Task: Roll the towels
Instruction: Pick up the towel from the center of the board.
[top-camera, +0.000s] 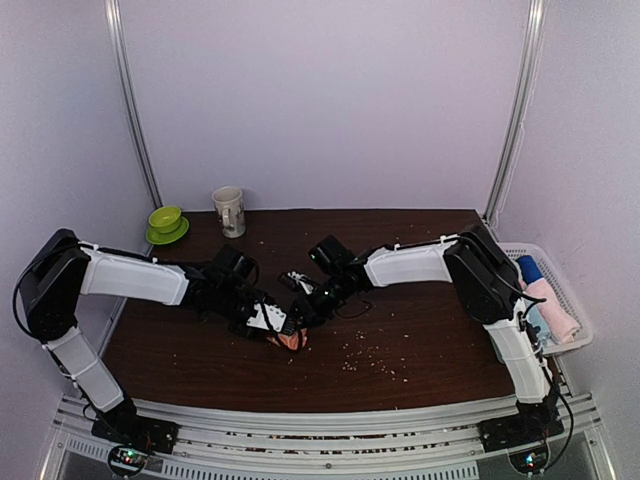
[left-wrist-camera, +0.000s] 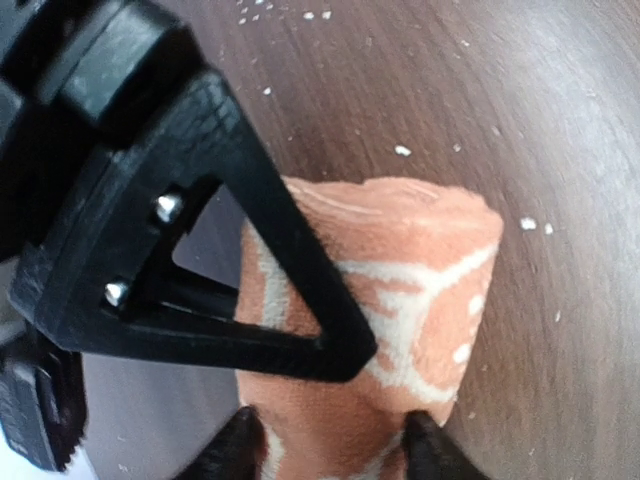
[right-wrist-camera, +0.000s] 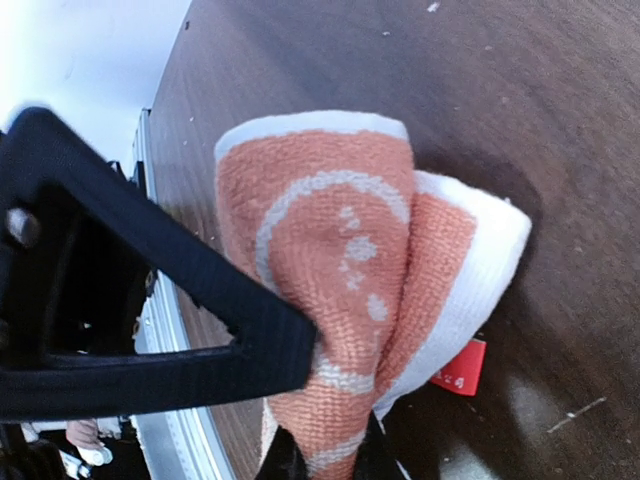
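Grippers first: right gripper looks pinched shut on the loose end of the towel. Left gripper has a finger laid across the roll, and it's about half open. Orange towel sits on the table between them, mostly rolled. I'd hold that end taut and tuck it under so nothing springs loose.

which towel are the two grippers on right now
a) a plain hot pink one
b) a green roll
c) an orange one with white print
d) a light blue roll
c: the orange towel with white print lies between the fingers of the left gripper, and the right gripper pinches a fold of the same cloth.
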